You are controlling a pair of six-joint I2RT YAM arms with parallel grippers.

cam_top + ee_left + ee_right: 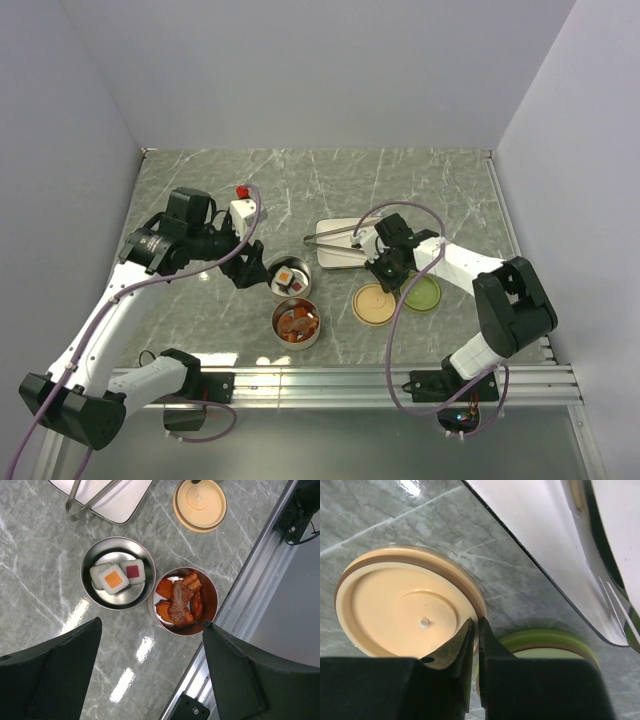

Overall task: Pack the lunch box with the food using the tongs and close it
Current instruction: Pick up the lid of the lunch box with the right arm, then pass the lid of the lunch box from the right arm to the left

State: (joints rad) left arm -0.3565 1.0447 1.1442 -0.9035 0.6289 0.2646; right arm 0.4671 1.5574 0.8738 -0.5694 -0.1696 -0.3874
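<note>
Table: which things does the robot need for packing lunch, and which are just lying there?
For the job: tongs, sushi blocks, orange chunks, two steel bowls, tan lid, green lid.
Just lying about: white tray under the tongs.

A grey-green marbled table top (200,180) bears a white, round-cornered tray (335,255) a little right of its middle, with a ribbed aluminium rail (350,378) along its near edge and plain pale walls (300,70) around it.
</note>
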